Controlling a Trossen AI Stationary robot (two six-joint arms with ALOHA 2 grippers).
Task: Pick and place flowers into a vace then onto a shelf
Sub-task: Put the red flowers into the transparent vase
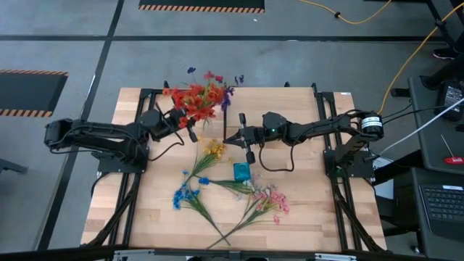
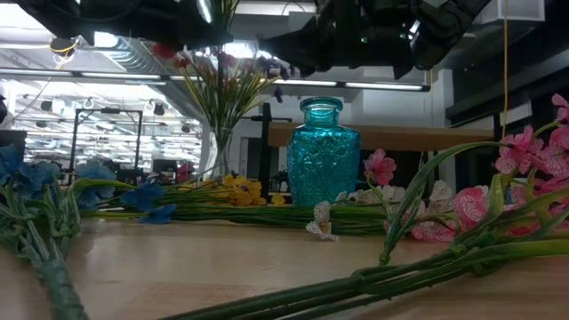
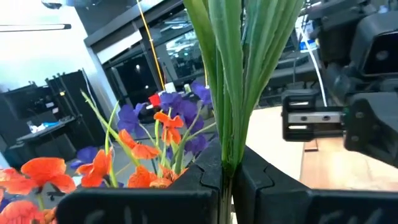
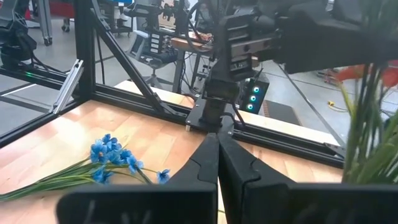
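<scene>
1. Holding: your left gripper [image 1: 190, 130] is clenched on the red-orange flowers [image 1: 197, 100], up behind the teal vase [image 1: 241, 172].
2. Right gripper [image 1: 243, 137] clenched, empty, above that vase.
3. Remaining: yellow, blue, pink stems on the worktop [image 1: 145, 210] around the vase; vase empty, shelf [image 2: 418, 136] untouched.

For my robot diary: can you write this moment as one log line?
left gripper: shut on red-orange flowers | right gripper: shut, empty | teal vase: upright, empty | other flowers: lying on table

The left gripper [image 3: 225, 180] is up off the table, its two fingers squeezed tight on a bunch of green stems; the right gripper [image 4: 217, 163] is close beside it, fingers pressed together, holding nothing.
</scene>
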